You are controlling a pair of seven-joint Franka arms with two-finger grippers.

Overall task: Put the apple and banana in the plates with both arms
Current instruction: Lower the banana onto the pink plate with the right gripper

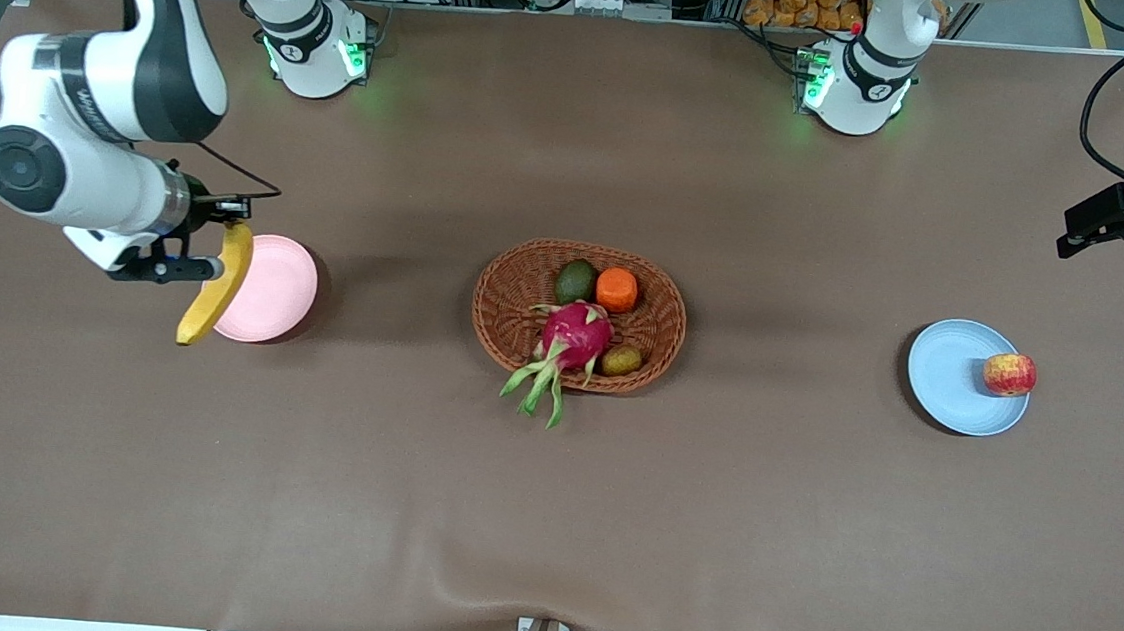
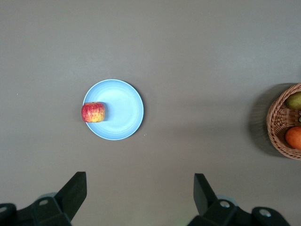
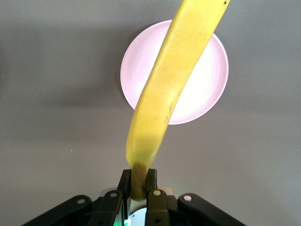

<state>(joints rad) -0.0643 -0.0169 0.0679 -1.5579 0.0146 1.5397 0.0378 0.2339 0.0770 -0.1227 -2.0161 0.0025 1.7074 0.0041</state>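
My right gripper (image 1: 215, 236) is shut on the stem end of the yellow banana (image 1: 219, 284) and holds it in the air over the pink plate (image 1: 279, 283). In the right wrist view the banana (image 3: 174, 84) hangs from the gripper (image 3: 138, 181) across the pink plate (image 3: 207, 89). The red apple (image 1: 1010, 374) sits on the rim of the blue plate (image 1: 953, 376), on the side toward the left arm's end of the table. My left gripper (image 1: 1116, 221) is open and empty, raised over bare table near that end. In the left wrist view (image 2: 141, 193) it is apart from the apple (image 2: 93, 112) and the blue plate (image 2: 120, 110).
An oval wicker basket (image 1: 514, 287) stands mid-table with a dragon fruit (image 1: 576, 335), an orange fruit (image 1: 616, 290), an avocado (image 1: 576, 282) and a small brown fruit (image 1: 622, 360). Its rim shows in the left wrist view (image 2: 277, 127).
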